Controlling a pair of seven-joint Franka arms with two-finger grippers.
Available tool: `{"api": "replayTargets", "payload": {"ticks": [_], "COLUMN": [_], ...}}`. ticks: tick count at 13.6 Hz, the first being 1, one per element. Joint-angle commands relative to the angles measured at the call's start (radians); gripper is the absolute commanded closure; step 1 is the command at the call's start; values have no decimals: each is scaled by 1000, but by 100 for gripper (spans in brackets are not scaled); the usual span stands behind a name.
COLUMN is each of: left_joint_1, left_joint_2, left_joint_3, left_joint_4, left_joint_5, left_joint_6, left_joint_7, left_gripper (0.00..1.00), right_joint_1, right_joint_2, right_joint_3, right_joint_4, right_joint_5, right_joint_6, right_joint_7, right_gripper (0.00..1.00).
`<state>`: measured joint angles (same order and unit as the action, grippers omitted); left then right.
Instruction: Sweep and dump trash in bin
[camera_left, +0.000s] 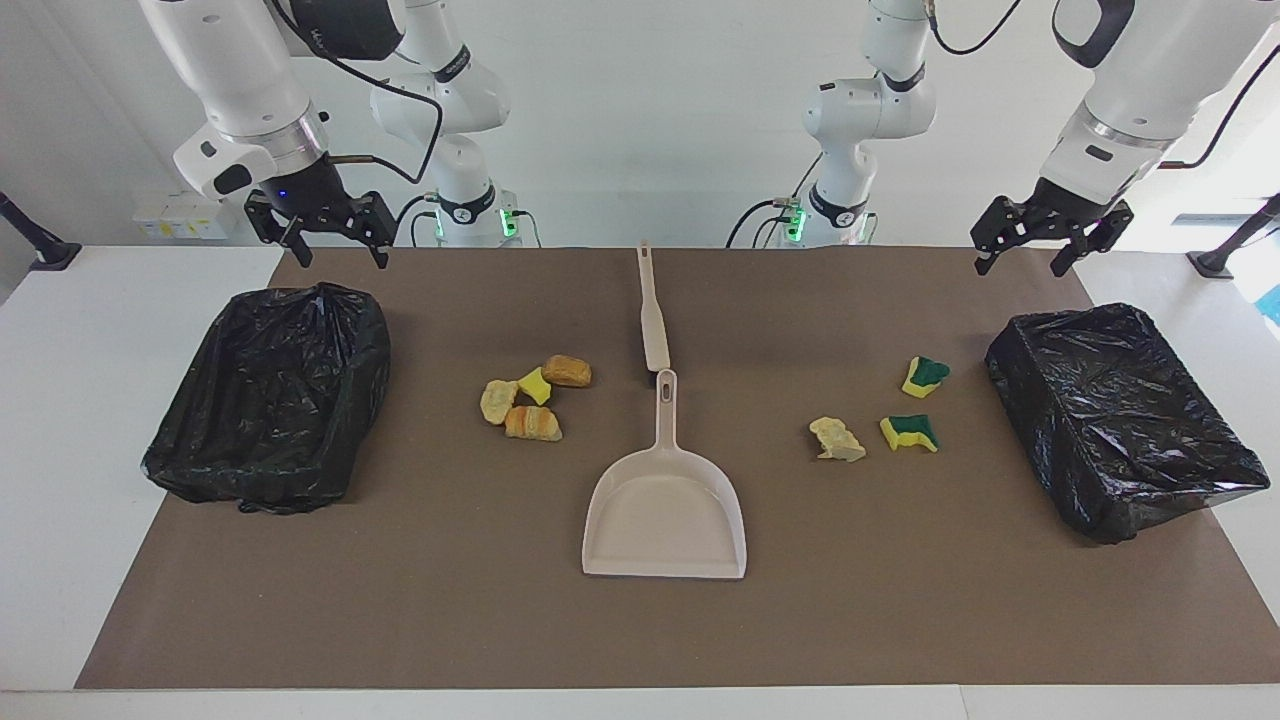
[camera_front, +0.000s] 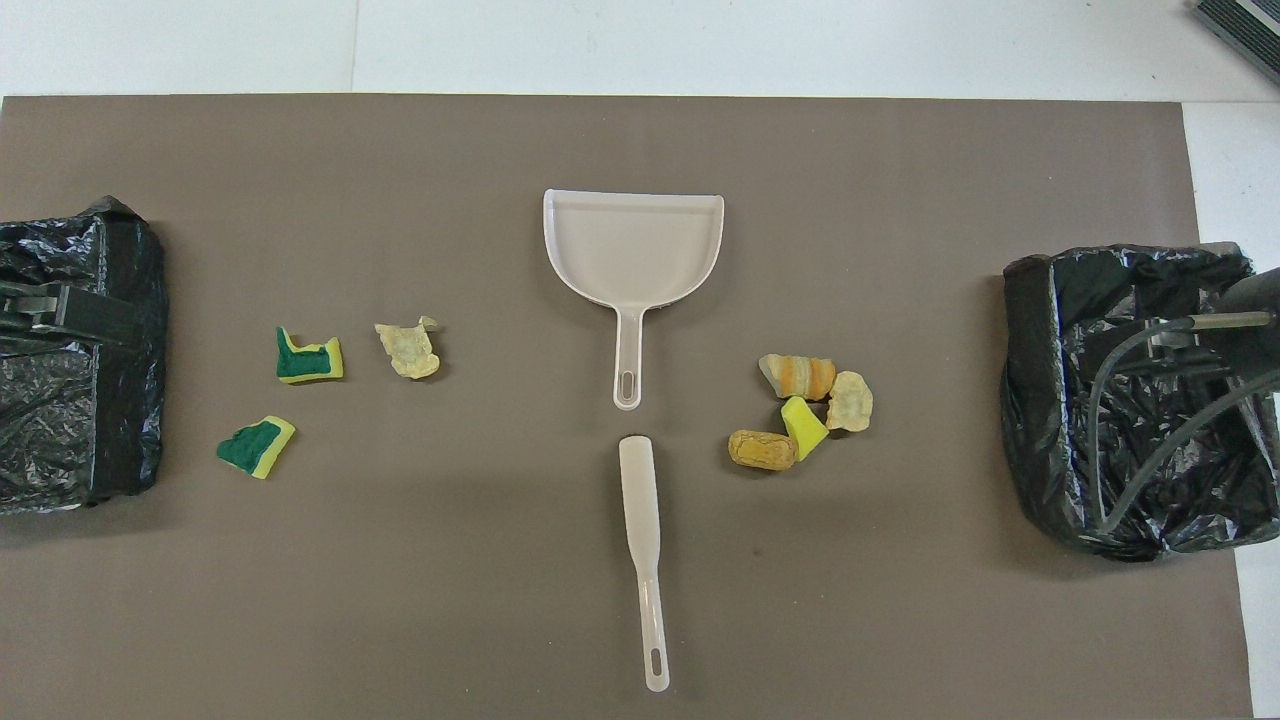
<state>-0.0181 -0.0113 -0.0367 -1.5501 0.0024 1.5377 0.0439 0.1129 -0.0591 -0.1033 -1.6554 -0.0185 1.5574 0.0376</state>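
Seven scraps of trash lie on the brown mat in two clusters, and nothing has been swept yet. Four pieces (camera_left: 533, 401), tan bread-like lumps and a yellow sponge wedge, sit toward the right arm's end of the table; three more (camera_left: 885, 415), two green-and-yellow sponge bits and a pale crumpled lump, sit toward the left arm's end. Between the clusters lies the beige plastic dustpan (camera_left: 665, 515), its handle pointing toward the robots, and just nearer to them the slim beige brush (camera_left: 651, 312), almost end to end with that handle.

Both arms wait aloft. The right gripper (camera_left: 335, 238) hangs over the bin lined with black plastic (camera_left: 270, 400) at its end, fingers apart; the left gripper (camera_left: 1030, 250) hovers near the other black-lined bin (camera_left: 1120, 420), fingers also apart and holding nothing.

Judging by this, the opening step is in hand: each gripper must descend to pick up a tool by its thin handle.

A white tabletop (camera_left: 100, 400) shows around the mat, with a pale wall past the robots.
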Motion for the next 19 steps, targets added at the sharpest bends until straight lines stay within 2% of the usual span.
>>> {"api": "replayTargets", "payload": {"ticks": [1,9,14,19], "left_joint_1": [4,4,-2,-43], "left_joint_2": [13,7,1,-35], "left_joint_3": [-2,-2,-2,-17], "left_joint_4": [28,9,-4,-71], "left_joint_5": [4,-2,-59,-90], "left_joint_6": [-30,-16,-11,25], "left_joint_7": [30,36,24,24], "left_gripper": [0,0,0,0], "right_joint_1": [-13,-13,-13,-13], "right_joint_2": [-10,-10,-10,-10], "right_joint_3": [5,5,5,5], "right_joint_4": [0,0,0,0], "right_joint_5": [11,11,11,11], "right_joint_6": [-8,-8,-7,-7], "right_joint_7": [-19,-19,-19,-19], "right_gripper": [0,0,0,0]}}
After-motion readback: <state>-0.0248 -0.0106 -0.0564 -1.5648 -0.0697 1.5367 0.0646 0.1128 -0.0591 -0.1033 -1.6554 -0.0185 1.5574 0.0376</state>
